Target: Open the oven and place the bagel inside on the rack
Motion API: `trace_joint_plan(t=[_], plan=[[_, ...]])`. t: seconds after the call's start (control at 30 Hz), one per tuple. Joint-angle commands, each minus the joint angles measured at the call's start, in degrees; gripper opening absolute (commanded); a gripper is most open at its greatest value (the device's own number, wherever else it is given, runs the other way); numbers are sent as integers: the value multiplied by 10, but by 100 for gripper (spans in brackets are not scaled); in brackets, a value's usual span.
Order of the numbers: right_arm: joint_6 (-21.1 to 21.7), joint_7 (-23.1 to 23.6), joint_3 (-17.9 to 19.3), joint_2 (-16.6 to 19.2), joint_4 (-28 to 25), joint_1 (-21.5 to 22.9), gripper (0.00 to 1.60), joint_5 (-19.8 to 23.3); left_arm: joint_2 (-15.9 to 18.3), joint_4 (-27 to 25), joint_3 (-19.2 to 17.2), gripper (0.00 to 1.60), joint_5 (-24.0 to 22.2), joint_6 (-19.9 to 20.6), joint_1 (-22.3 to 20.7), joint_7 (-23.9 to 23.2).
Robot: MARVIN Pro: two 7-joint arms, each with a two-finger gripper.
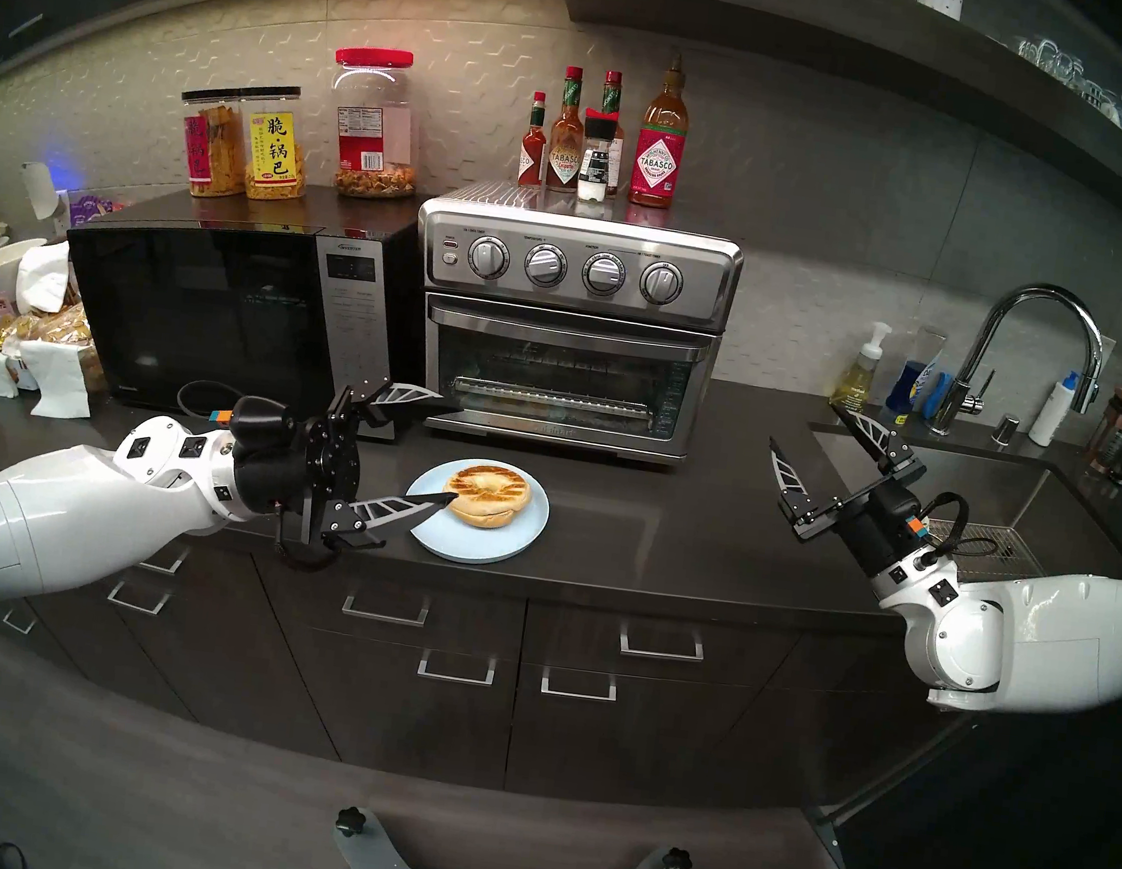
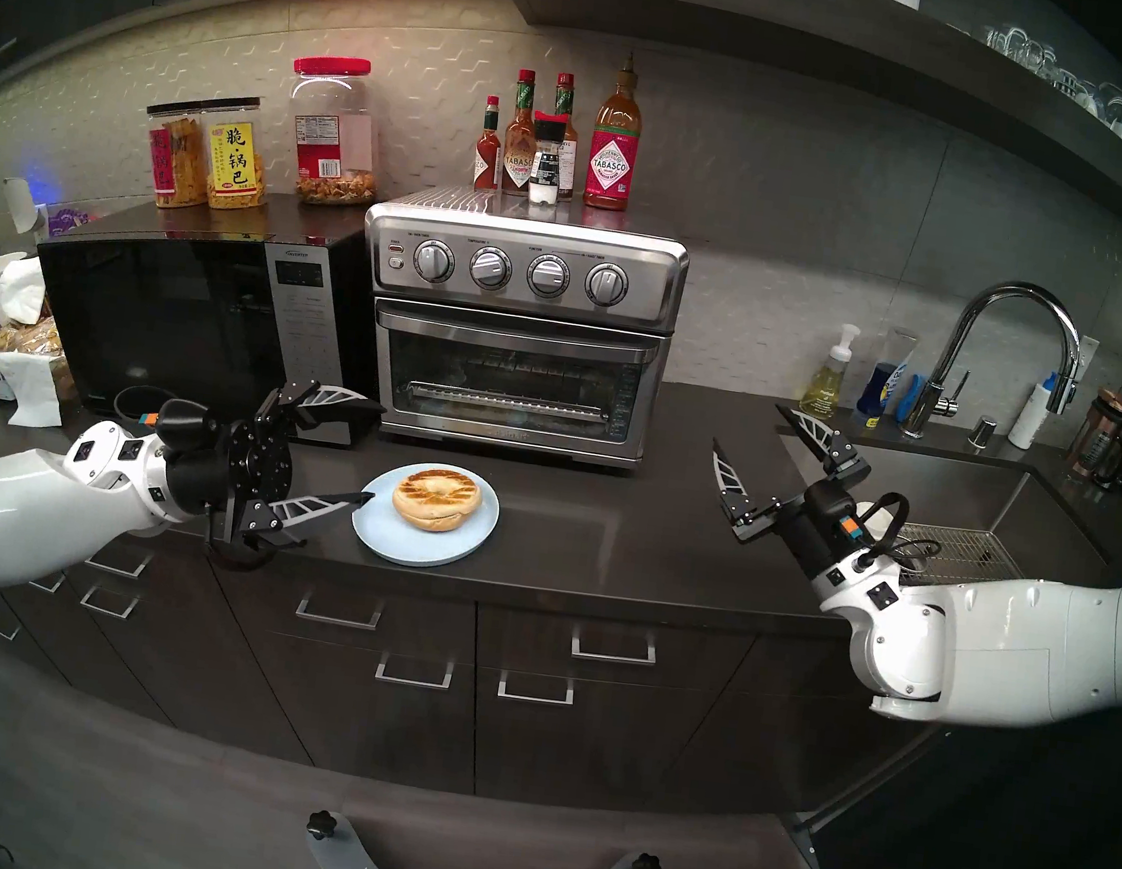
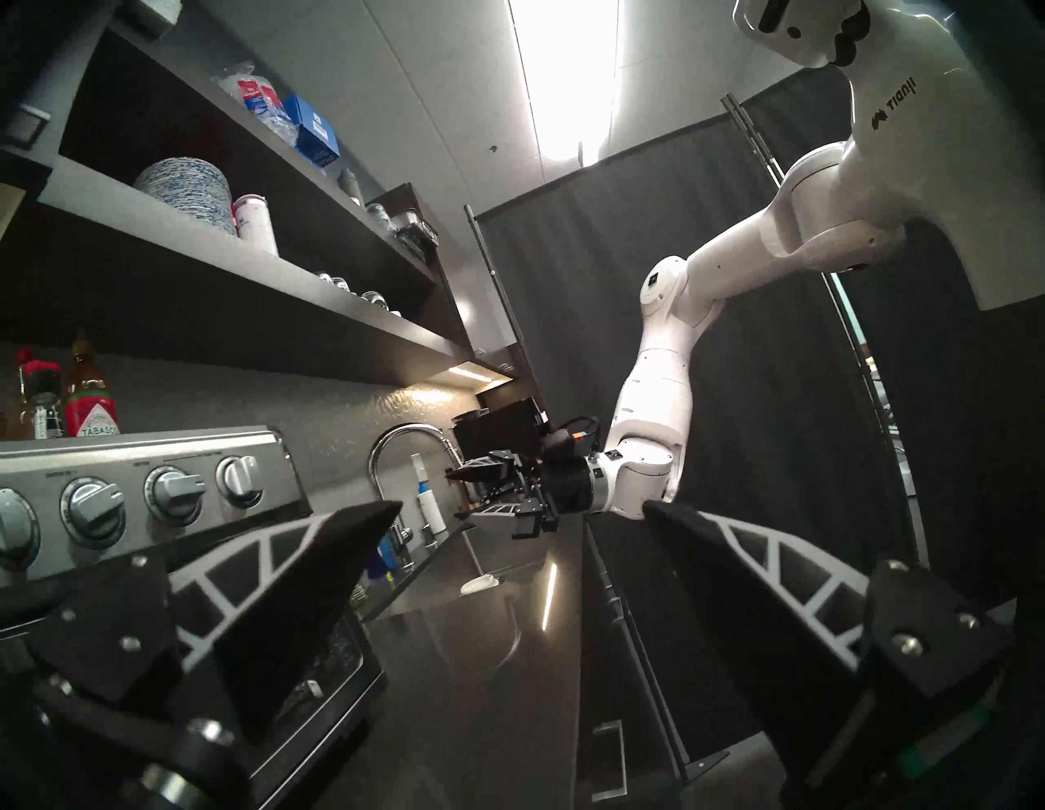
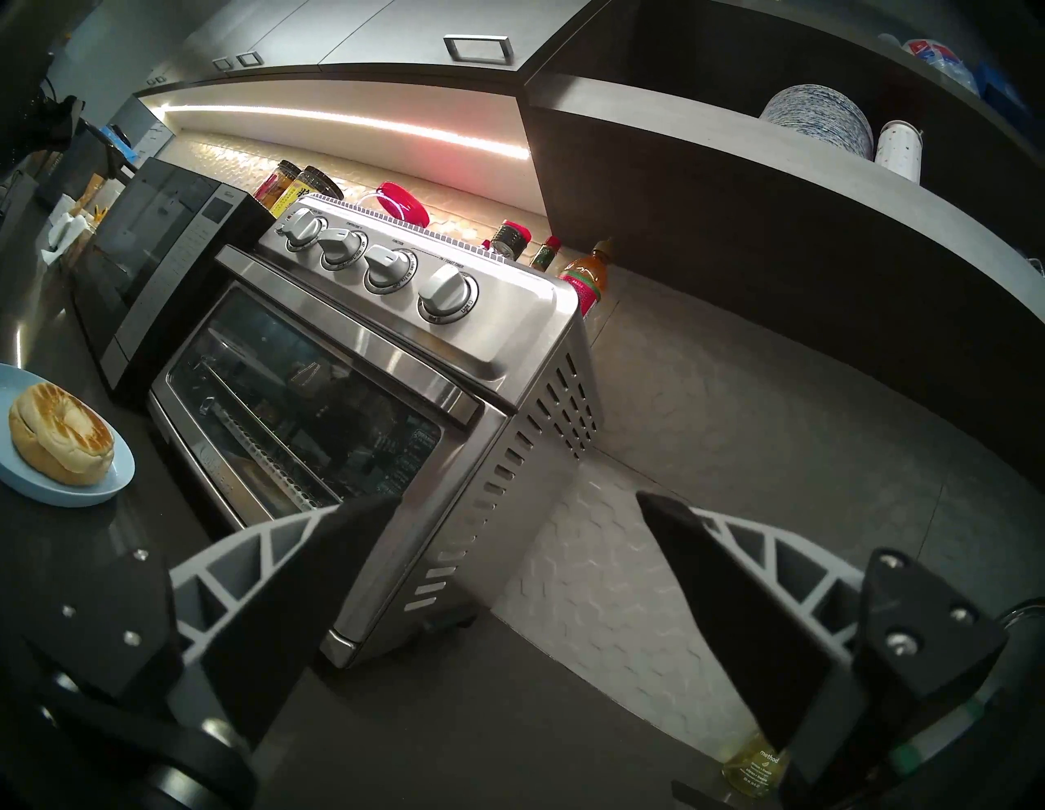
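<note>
Your oven (image 1: 570, 316) sits at centre frame in the head view, door shut, its bar handle across the top of the glass. Through the window you can just make out the rack (image 1: 552, 396) low inside. The microwave (image 1: 231, 309) stands touching or just beside it on the picture's left, and sauce bottles (image 1: 660, 135) line up on the oven's top.

Your bagel (image 1: 487, 493) lies on the plate (image 1: 512, 536), on the surface just below the oven in the frame, grill marks up.

Left gripper (image 1: 448, 451) comes in from the left edge, fingers (image 1: 396, 508) spread wide and empty. One fingertip overlaps the plate's left rim and the bagel's edge in the head view; you cannot tell whether it touches. The other finger reaches toward the oven's lower left corner.

Right gripper (image 1: 804, 427) hangs at right of frame, near the sink (image 1: 922, 478), well apart from the oven. Its fingers (image 4: 294, 594) are wide too, holding nothing; from its wrist view you look between them at the oven's right side, with bagel and plate at the left edge.
</note>
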Motion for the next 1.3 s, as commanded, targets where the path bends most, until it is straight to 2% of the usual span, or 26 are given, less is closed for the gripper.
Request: trace_joint_plan(t=[0.0,0.17,0.5,0.53,0.57,0.93,1.03,1.1,1.13,1.17,1.2,1.27], plan=[[0,-1,6,1,-1,10,160,0,-1,-1,6,160,-3,-22,-8,-62],[0,0,6,1,-1,10,160,0,-6,-7,15,160,5,-33,-13,-38],[0,0,6,1,-1,10,160,1,0,-8,31,160,16,-46,-22,-28],[0,0,6,1,-1,10,160,1,5,-12,35,160,24,-42,-23,-15],[0,0,6,1,-1,10,160,1,13,-16,41,160,28,-32,-24,-20],[0,-1,6,1,-1,9,160,1,64,-27,53,160,22,-21,-32,-19],[0,-1,6,1,-1,9,160,1,77,-28,57,159,15,-7,-32,-38],[0,-1,6,1,-1,9,160,2,81,-30,58,160,18,-4,-32,-28],[0,0,6,1,-1,9,160,2,84,-26,58,159,11,0,-32,-46],[0,0,6,1,-1,9,160,2,89,-28,61,159,14,3,-32,-29],[0,-1,6,1,-1,9,160,2,95,-22,62,160,9,14,-32,-49],[0,-1,6,1,-1,9,160,2,106,-9,65,160,5,29,-32,-58]])
